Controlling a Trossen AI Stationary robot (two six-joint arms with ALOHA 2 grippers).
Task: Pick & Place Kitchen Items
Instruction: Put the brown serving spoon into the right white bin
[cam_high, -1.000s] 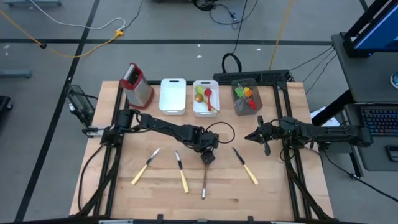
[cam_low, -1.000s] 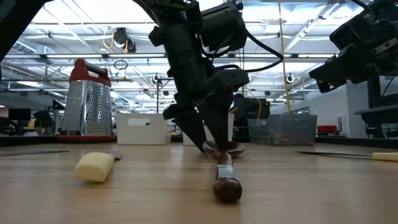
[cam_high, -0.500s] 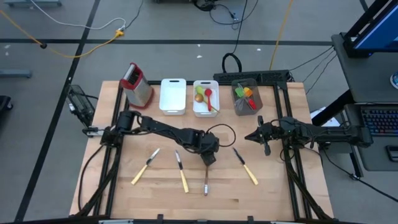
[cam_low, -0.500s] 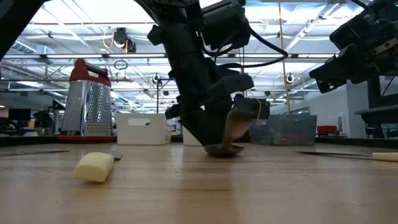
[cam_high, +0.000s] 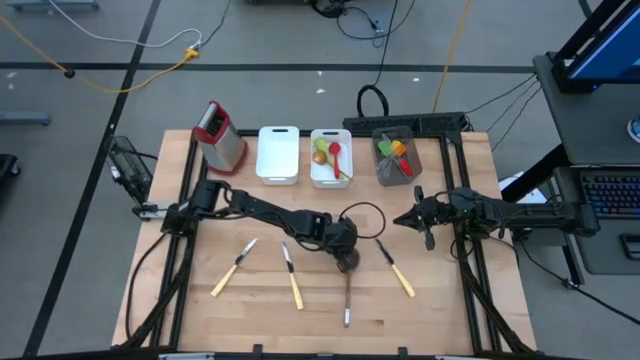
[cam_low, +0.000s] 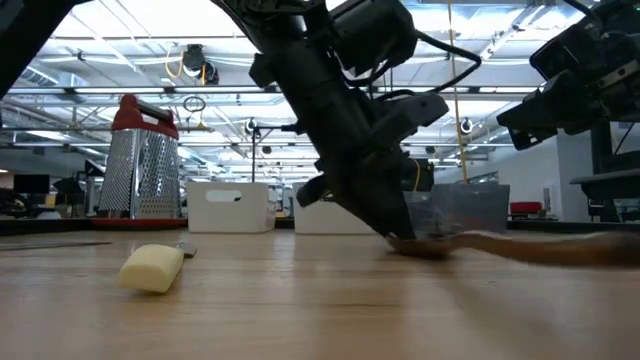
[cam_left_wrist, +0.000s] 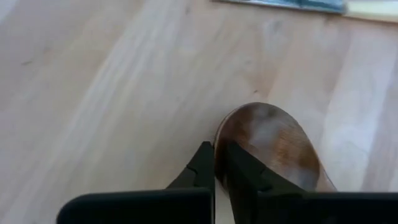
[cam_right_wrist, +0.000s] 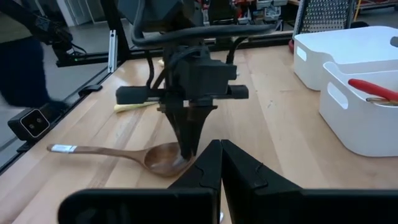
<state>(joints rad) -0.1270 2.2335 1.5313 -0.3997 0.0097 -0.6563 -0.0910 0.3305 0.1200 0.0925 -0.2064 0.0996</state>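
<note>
A brown wooden spoon (cam_high: 347, 295) lies on the table's near middle, bowl toward the far side (cam_left_wrist: 270, 140), handle pointing at the near edge. My left gripper (cam_high: 348, 262) stands over the bowl, pointing steeply down, and is shut on it. Three cream-handled knives lie around it: one (cam_high: 233, 267) at the left, one (cam_high: 291, 276) beside it, one (cam_high: 394, 267) right of the spoon. My right gripper (cam_high: 400, 220) waits shut, level, at the right of the table. My left gripper pinches the spoon bowl's rim (cam_left_wrist: 219, 132) between its two fingers, at the bowl's far end, away from the handle. One finger (cam_left_wrist: 239, 171) is over the hollow and the other (cam_left_wrist: 202, 163) outside. The fingers come steeply from above. The bowl (cam_right_wrist: 163, 159) rests on the table.
Along the far edge stand a red-topped metal grater (cam_high: 222, 135), a white tray (cam_high: 278, 153), a second white tray (cam_high: 331, 170) with green and red utensils, and a grey bin (cam_high: 395, 168) with more. Bare wood lies toward the near edge.
My left gripper has sunk onto the spoon's bowl, shut on its rim and gone a little toward the table's right and near edges. The spoon has slid with it, handle still toward the near edge.
</note>
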